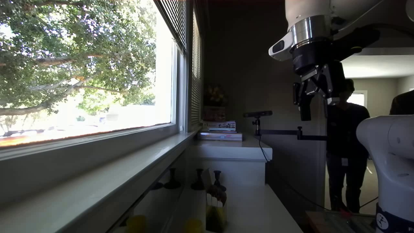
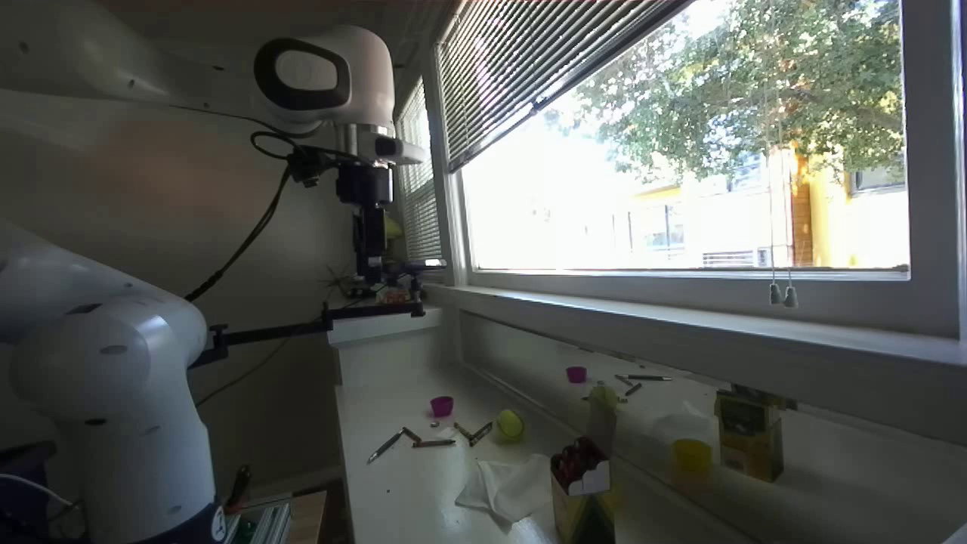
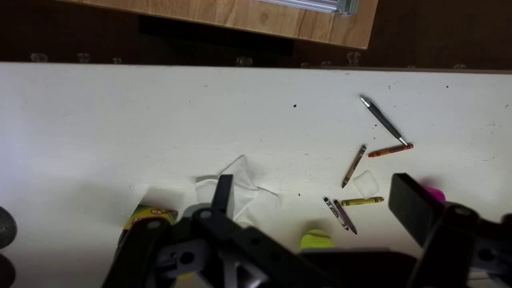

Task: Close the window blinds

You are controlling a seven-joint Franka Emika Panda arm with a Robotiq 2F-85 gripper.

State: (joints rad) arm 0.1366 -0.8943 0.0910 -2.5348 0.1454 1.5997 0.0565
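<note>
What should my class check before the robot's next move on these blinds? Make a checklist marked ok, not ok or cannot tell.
1. Window blinds closed: not ok; the glass pane is bare below them.
2. Gripper open and empty: ok; it stands wide open, nothing held.
3. Cord ends visible: ok; two hang before the lower window frame in an exterior view.
4. Gripper at the cord ends: not ok; it is apart from both.
5. Pulling the cord ends closes the blinds: cannot tell; no upper attachment shows.
6. Person clear of the arm: cannot tell; distance is unclear.
</note>
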